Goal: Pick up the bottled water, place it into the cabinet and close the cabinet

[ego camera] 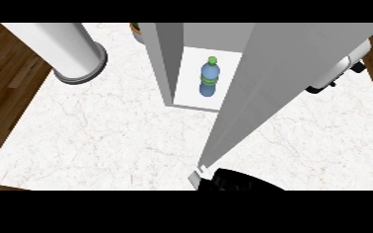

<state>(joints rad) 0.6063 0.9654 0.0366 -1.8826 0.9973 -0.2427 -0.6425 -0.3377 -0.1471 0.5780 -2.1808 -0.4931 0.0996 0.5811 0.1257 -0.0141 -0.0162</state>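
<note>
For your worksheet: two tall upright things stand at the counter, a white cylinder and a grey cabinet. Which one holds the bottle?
The grey cabinet: the blue bottled water stands upright inside it, behind the open door. The white cylinder at the left holds nothing visible.

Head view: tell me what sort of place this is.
Probably a kitchen counter: a white marbled countertop, a grey cabinet with its door open and a bottled water inside, and wood flooring beyond the edge.

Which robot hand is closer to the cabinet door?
Right. The right hand sits at the door's free edge, near its handle. The left hand isn't in view.
</note>
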